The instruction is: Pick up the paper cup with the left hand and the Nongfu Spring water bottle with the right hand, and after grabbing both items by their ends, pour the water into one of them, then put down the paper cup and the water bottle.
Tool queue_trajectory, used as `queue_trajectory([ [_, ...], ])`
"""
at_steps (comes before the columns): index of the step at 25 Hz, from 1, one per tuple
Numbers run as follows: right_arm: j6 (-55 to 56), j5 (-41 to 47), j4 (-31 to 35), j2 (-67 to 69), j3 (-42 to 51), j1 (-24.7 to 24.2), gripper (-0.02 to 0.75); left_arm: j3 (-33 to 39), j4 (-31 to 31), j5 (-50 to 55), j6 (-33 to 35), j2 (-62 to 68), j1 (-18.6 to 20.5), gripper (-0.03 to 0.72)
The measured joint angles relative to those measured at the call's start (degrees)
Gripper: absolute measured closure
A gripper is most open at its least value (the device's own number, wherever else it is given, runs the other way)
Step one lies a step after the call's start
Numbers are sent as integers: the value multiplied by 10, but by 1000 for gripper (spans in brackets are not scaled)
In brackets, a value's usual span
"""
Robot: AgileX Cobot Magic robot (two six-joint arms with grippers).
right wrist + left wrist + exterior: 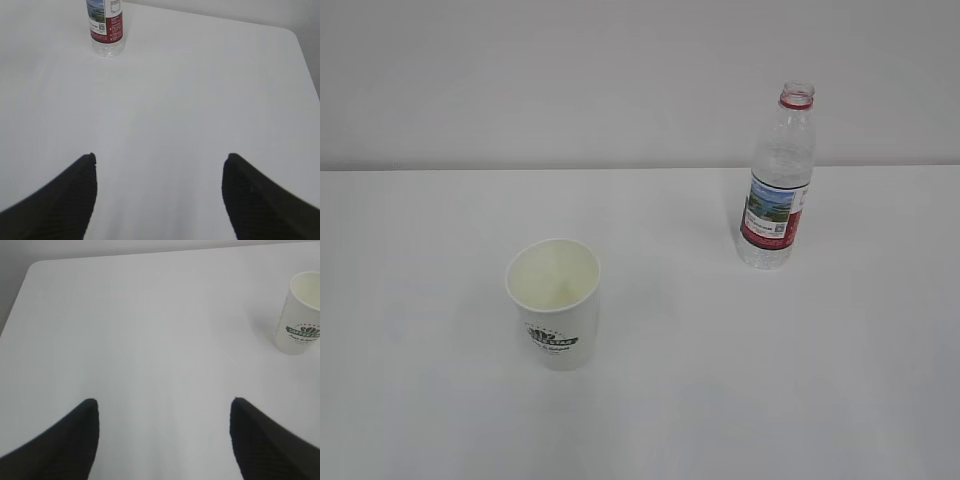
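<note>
Closest to the wrist cameras, each gripper shows only its two black fingertips at the bottom of its own view, spread wide with bare white table between them: the left gripper (164, 407) is released and holds nothing, and the right gripper (159, 162) stands likewise released and empty. Neither arm appears in the exterior view. On the white table (720, 380), the paper cup (554, 303) stands upright in the near left part, its mouth open to the camera, the inside cream, a dark round logo on the wall facing forward (in the left wrist view it sits at the far right edge, well apart from the fingertips). Farther back and to the right stands the water bottle (777, 187), upright and capless, with a red ring at its neck and a label that is red below a landscape picture; it is taller than the cup and well apart from it. In the right wrist view the bottle's lower half shows at the top left, far from the fingertips. Behind the table rises a plain pale wall (570, 80).
</note>
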Motion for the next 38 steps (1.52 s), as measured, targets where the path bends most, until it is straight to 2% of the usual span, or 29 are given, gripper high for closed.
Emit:
queue_trajectory([
  [38, 0, 0, 0, 0, 0, 0, 150, 0, 0, 0, 0, 0, 0, 124],
])
